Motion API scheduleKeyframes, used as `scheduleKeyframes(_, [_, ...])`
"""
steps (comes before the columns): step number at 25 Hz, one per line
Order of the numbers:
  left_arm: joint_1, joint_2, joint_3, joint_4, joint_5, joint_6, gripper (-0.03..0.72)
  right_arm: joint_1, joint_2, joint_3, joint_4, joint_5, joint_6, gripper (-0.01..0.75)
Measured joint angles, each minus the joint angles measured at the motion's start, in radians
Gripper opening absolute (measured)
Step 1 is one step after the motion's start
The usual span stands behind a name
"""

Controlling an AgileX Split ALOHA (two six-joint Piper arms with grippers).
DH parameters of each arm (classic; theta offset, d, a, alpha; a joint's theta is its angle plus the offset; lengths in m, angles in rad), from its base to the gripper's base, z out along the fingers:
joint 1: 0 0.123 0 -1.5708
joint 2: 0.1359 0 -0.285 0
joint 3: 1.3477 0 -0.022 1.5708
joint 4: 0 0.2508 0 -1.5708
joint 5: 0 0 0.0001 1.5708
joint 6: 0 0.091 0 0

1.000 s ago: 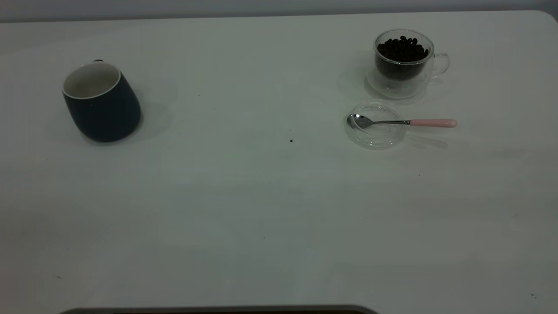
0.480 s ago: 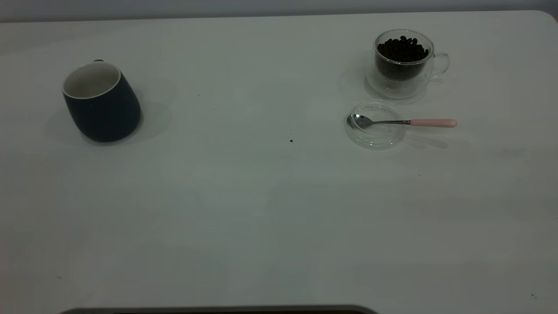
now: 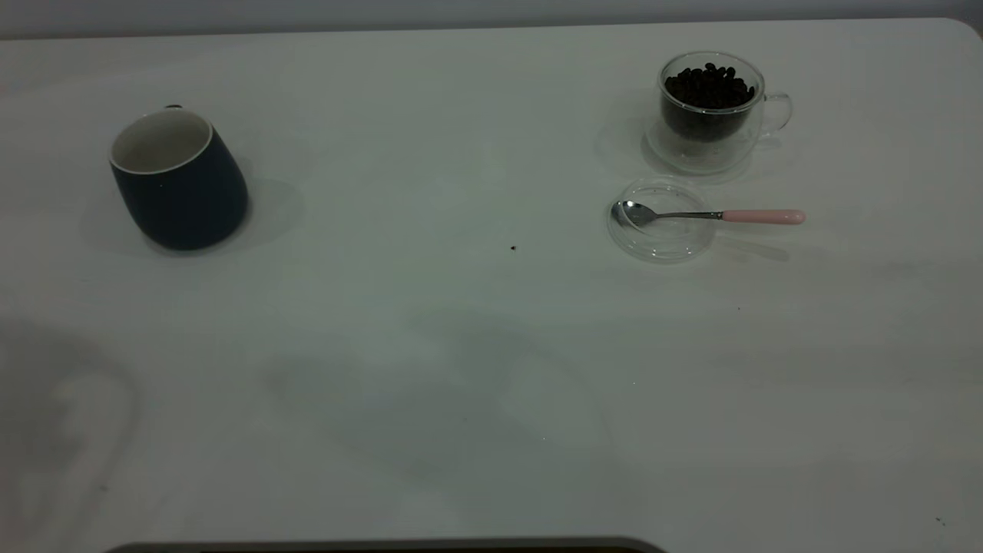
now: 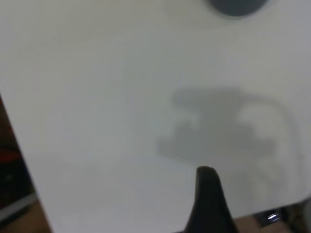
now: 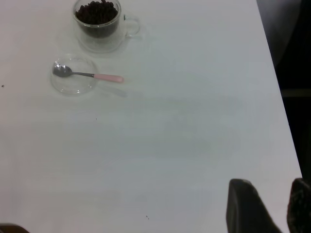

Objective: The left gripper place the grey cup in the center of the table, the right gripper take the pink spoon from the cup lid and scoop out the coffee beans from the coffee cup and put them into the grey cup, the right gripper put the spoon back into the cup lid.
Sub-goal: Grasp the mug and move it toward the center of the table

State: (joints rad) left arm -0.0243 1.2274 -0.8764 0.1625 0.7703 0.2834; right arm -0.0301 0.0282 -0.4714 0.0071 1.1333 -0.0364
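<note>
Coffee beans fill your coffee cup; just in front of it the pink spoon lies across the cup lid, while the grey cup stands well left. Your right gripper hangs apart-fingered, far from that cup; the left gripper's fingers you cannot judge.

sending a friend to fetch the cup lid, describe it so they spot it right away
On the white table, look to the right side for the glass coffee cup full of coffee beans. Just in front of it lies the cup lid, the only flat clear disc, with the pink spoon resting across it.
</note>
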Motion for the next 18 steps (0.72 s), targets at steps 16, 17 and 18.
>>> scheduleKeyframes(16, [0.000,0.642,-0.247,0.334,-0.174,0.289,0.586,0.000,0.000,0.000,0.000,0.000,0.000,0.243])
scheduleKeyframes(17, [0.000,0.668,-0.250,0.340,-0.195,0.309,0.586,0.000,0.000,0.000,0.000,0.000,0.000,0.243])
scheduleKeyframes(18, [0.000,0.695,-0.254,0.354,-0.216,0.323,0.586,0.000,0.000,0.000,0.000,0.000,0.000,0.243])
